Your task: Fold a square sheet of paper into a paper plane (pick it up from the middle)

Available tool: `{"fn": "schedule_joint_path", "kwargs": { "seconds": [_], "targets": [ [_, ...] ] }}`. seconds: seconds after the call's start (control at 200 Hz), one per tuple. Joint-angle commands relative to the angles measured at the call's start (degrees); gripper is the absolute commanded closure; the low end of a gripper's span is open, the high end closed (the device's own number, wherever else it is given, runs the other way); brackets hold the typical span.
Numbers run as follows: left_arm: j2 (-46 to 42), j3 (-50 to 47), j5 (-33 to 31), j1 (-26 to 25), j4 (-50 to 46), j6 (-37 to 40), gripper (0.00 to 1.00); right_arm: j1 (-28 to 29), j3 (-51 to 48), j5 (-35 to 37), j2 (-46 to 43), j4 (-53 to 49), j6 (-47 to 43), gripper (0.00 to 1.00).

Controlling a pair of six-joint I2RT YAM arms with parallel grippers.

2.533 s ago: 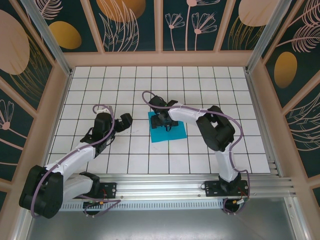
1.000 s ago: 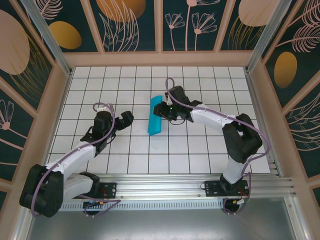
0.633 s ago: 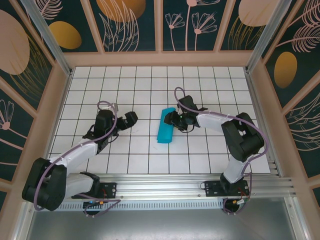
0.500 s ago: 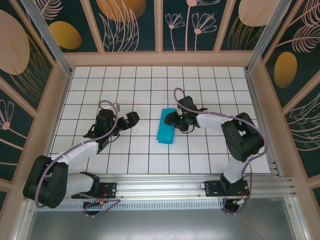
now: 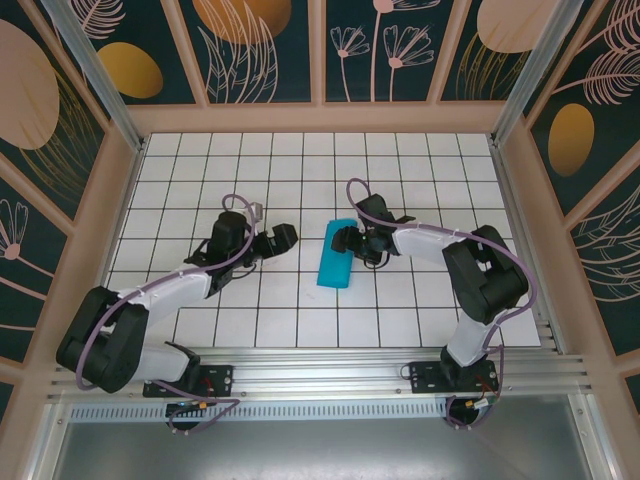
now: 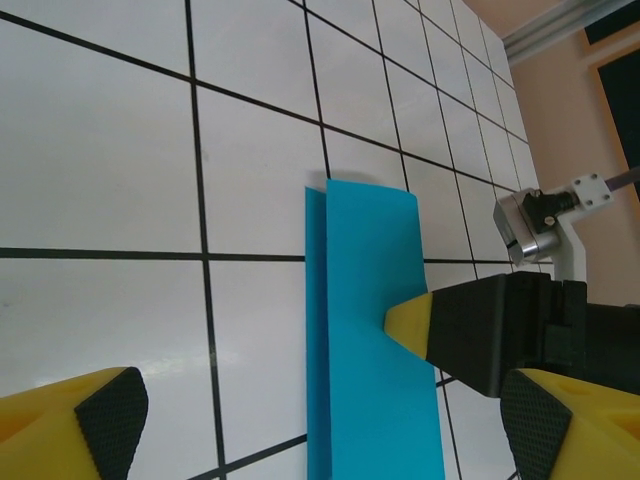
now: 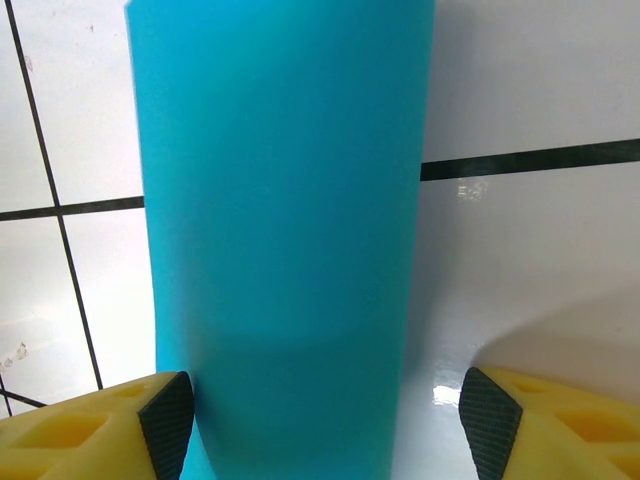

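**Settling the centre fold, nose corners not yet begun**

The square sheet of paper lies flat on the tiled worktop near its middle, doubled over into a long narrow strip. In the left wrist view one layer peeps out as a sliver along a long edge, so the halves are not quite flush. The right claw sits low by the strip's far end on its right side. Its fingers are apart and grip nothing, with one yellow tip at the paper's long edge. The left claw hovers near the strip on the opposite side, fingers spread wide and empty. The step in hand looks like the first lengthwise crease. The next move probably calls for one claw to pin the strip while the other presses along the fold, before the sheet is reopened for the nose corners
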Motion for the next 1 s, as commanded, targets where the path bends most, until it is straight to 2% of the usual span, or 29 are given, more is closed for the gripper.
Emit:
{"fn": "schedule_joint_path", "kwargs": {
  "seconds": [0.0, 0.245, 0.325, 0.48, 0.585, 0.826, 0.991],
  "targets": [
    [1.8, 2.3, -1.3, -1.0, 1.6, -1.2, 0.08, -0.3, -0.5, 3.5, 2.1, -2.9, -0.9, 0.25],
    [3.9, 3.7, -2.4, -1.7, 1.5, -2.8, 0.11, -0.2, -0.7, 2.9, 4.4, -3.3, -3.4, 0.20],
    [4.2, 3.8, -2.6, -1.8, 1.5, -3.1, 0.11, -0.3, -0.2, 5.1, 5.2, -5.2, -4.0, 0.20],
    [4.5, 3.7, -3.1, -1.9, 1.3, -3.3, 0.12, -0.3, 0.4, 6.1, 6.5, -7.3, -4.4, 0.29],
    [4.8, 4.0, -3.0, -1.9, 1.3, -3.2, 0.11, -0.1, 0.7, 5.9, 6.0, -7.0, -3.3, 0.30],
    [5.6, 4.4, -3.3, -1.9, 0.9, -3.6, 0.12, 2.6, 6.7, 13.4, 9.5, -13.7, -1.8, 0.23],
    [5.7, 4.5, -4.0, -2.0, 0.2, -3.2, 0.12, 2.7, 8.1, 13.5, 10.9, -14.5, -0.6, 0.22]
  ]
}}
